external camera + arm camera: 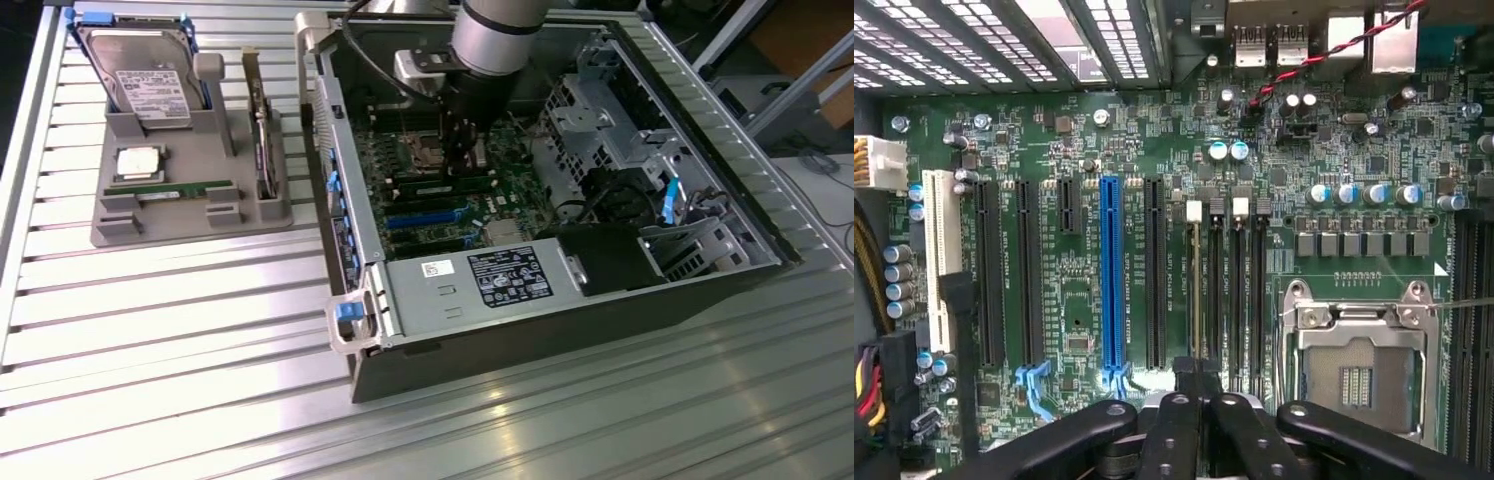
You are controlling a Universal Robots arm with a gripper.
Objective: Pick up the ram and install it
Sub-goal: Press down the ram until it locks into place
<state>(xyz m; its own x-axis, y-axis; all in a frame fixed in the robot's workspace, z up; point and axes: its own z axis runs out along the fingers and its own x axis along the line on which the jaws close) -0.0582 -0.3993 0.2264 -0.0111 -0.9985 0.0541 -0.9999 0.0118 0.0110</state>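
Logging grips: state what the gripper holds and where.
Cannot be told: the gripper is shut above the motherboard; one ram lies on the grey holder.

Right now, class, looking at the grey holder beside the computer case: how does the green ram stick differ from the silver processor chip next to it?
Shape: the ram is a long, narrow stick, while the processor chip is square.
Colour: the ram is green, while the processor chip is silver.
Shared: both rest on the grey holder, outside the computer case.
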